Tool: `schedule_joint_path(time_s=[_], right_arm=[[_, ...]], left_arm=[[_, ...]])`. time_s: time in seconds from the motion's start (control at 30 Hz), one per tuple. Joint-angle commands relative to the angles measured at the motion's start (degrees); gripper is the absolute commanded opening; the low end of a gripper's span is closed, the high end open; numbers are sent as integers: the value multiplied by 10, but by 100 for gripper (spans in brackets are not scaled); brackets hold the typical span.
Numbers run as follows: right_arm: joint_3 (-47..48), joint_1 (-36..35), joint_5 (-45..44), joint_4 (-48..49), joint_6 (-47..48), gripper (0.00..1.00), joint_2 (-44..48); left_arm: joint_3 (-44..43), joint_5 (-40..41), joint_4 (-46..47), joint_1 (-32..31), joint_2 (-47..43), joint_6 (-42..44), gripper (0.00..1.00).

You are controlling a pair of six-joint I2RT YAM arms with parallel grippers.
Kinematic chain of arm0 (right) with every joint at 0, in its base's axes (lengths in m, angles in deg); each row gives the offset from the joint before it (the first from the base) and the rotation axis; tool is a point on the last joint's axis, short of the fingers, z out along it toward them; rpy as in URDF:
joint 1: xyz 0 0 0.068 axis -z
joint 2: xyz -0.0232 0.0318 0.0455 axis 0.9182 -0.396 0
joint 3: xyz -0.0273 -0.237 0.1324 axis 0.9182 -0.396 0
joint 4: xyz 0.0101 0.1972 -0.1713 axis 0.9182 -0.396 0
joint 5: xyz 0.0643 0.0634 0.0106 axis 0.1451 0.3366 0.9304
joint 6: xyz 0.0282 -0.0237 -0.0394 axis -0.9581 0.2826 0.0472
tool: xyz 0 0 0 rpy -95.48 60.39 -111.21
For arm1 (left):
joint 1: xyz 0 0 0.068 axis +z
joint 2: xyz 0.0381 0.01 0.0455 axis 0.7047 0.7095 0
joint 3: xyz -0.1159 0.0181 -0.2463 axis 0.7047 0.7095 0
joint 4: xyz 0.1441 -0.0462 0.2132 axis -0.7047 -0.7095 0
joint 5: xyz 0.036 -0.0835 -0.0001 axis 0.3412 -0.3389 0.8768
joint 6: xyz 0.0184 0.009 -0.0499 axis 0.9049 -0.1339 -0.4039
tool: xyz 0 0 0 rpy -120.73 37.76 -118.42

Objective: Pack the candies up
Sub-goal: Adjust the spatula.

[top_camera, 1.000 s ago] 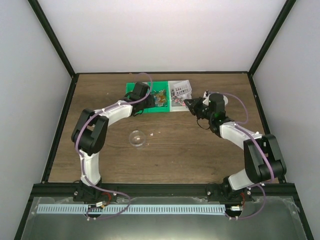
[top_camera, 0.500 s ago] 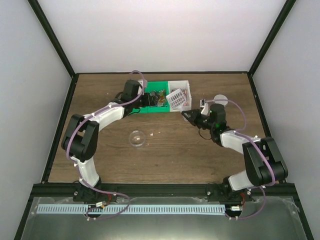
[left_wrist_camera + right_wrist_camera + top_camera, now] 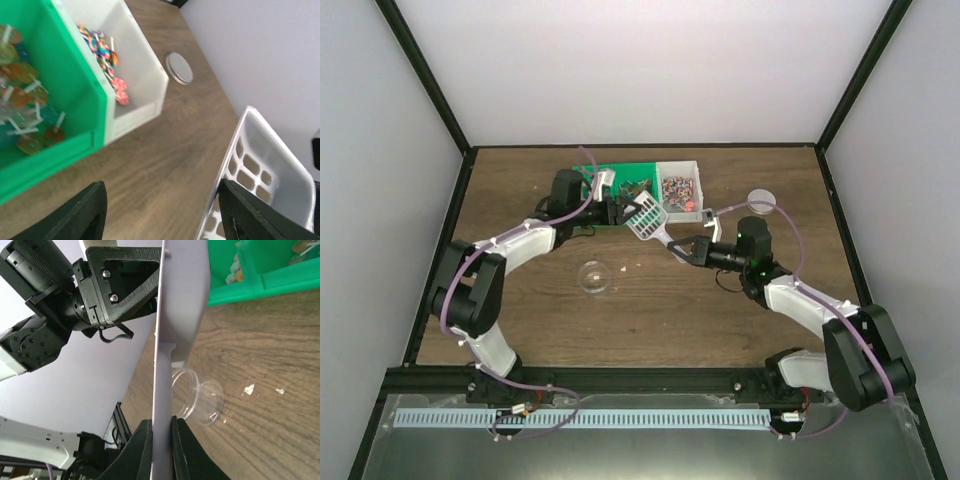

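The candies (image 3: pixel 678 187) lie in a white bin (image 3: pixel 680 164); in the left wrist view they (image 3: pixel 102 47) show as small bright sweets in that bin (image 3: pixel 145 70). My right gripper (image 3: pixel 682 249) (image 3: pixel 161 450) is shut on the flat handle of the grey slotted scoop (image 3: pixel 645 215) (image 3: pixel 180 300), which hangs in front of the bins. My left gripper (image 3: pixel 618 208) (image 3: pixel 162 215) is open and empty beside the scoop (image 3: pixel 265 165). No candy shows in the part of the scoop that I see.
A green bin (image 3: pixel 625 168) (image 3: pixel 75 80) with lollipops adjoins the white bin on its left. A clear plastic cup (image 3: pixel 594 276) (image 3: pixel 197 400) stands upright on the wooden table. A round lid (image 3: pixel 760 202) (image 3: pixel 179 68) lies to the right of the bins.
My right gripper has drawn the scoop out of the white bin, toward the left and nearer the table's middle. My left arm has moved up, to beside the scoop.
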Motion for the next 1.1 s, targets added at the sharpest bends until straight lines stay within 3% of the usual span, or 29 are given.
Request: schedule_joint_path(time_s=[0.0,0.2,0.33,0.4,0.47,0.5,0.63,0.9,1.0,1.07], right_arm=[[30,-11,36,-15,43,1,34],[24,-10,30,-26,41,1,49],[19,-11,39,-20,37,3,45],[12,-11,33,-18,33,16,49],[3,-11,25,-13,30,40,58],[-3,-11,15,-11,29,47,66],[-39,-10,-48,9,15,68,116],[-119,-11,-159,85,-36,68,187],[-131,-10,-160,127,-47,68,178],[-129,-11,-152,154,-55,60,163]], left_arm=[[48,-60,62,-3,-33,-23,59],[80,-97,95,-3,-58,-42,18],[106,-138,159,-3,-63,-84,6],[113,-138,166,-3,-66,-91,4],[119,-129,172,-3,-69,-99,4],[124,-123,179,-3,-71,-105,4],[152,-109,261,-3,-73,-171,4],[242,-77,555,-3,-44,-385,4],[253,-80,660,-6,-10,-447,4],[254,-84,711,-7,21,-474,4]])
